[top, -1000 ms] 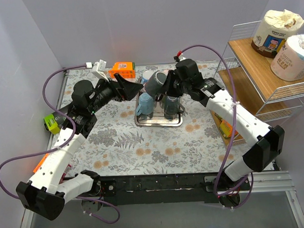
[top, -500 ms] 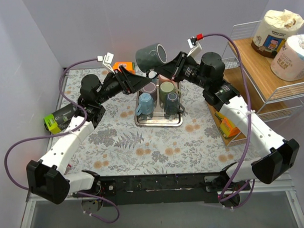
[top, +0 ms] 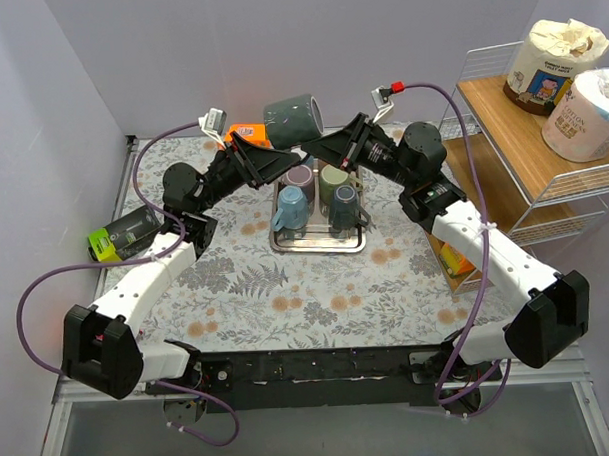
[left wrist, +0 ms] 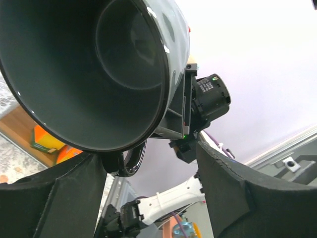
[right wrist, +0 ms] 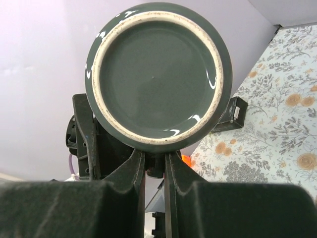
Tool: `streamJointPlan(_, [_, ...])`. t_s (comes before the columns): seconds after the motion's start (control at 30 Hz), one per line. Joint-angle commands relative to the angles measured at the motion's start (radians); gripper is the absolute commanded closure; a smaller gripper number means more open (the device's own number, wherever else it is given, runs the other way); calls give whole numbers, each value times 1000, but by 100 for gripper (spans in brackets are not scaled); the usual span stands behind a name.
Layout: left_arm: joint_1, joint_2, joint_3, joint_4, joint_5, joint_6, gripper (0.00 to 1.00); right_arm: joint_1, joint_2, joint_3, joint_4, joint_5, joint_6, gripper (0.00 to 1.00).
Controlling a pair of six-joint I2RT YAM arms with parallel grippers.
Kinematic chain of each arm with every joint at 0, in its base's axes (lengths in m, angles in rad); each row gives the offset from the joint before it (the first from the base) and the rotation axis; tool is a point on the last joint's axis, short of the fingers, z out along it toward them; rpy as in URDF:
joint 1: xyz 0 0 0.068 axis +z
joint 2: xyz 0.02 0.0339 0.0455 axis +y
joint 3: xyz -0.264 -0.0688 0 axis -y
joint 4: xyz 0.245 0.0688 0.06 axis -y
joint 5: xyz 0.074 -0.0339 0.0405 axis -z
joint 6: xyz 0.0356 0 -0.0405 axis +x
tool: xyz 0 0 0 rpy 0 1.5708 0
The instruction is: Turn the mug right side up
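Observation:
A dark green mug [top: 292, 119] hangs in the air on its side above the tray. Its mouth faces my left arm and its base faces my right arm. My right gripper [top: 329, 147] is shut on the mug's handle [right wrist: 157, 167]; the right wrist view shows the mug's base [right wrist: 157, 74] just above the fingers. My left gripper [top: 273, 165] is open, just left of and below the mug. In the left wrist view the mug's mouth [left wrist: 84, 74] fills the top, and the left gripper [left wrist: 148, 153] is spread wide below it without touching it.
A metal tray [top: 318, 247] on the floral tablecloth holds several other mugs, some upside down. An orange box [top: 246, 133] sits at the back, a green can [top: 113, 241] at the left. A wire shelf [top: 503, 171] with paper rolls stands at the right.
My right gripper has lifted the mug from tray height to well above it, then shifted it slightly left. My left arm has risen and reached in toward the mug's mouth.

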Motion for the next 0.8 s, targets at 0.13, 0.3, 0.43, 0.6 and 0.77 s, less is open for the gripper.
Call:
streamJointPlan(0.13, [-3, 5, -27, 131, -6, -133, 43, -1, -51, -31, 231, -12, 72, 99])
streamJointPlan(0.3, [-3, 13, -47, 157, -15, -162, 64, -1, -54, -68, 268, -10, 99, 99])
streamJointPlan(0.43, [-3, 20, -38, 147, -15, -159, 77, 1, -52, -76, 277, -15, 101, 99])
streamJointPlan(0.6, [-3, 22, -24, 110, -12, -144, 100, -1, -60, -96, 265, -6, 82, 99])
streamJointPlan(0.77, [-1, 16, -4, 78, -33, -128, 100, 1, -69, -122, 251, -1, 56, 99])
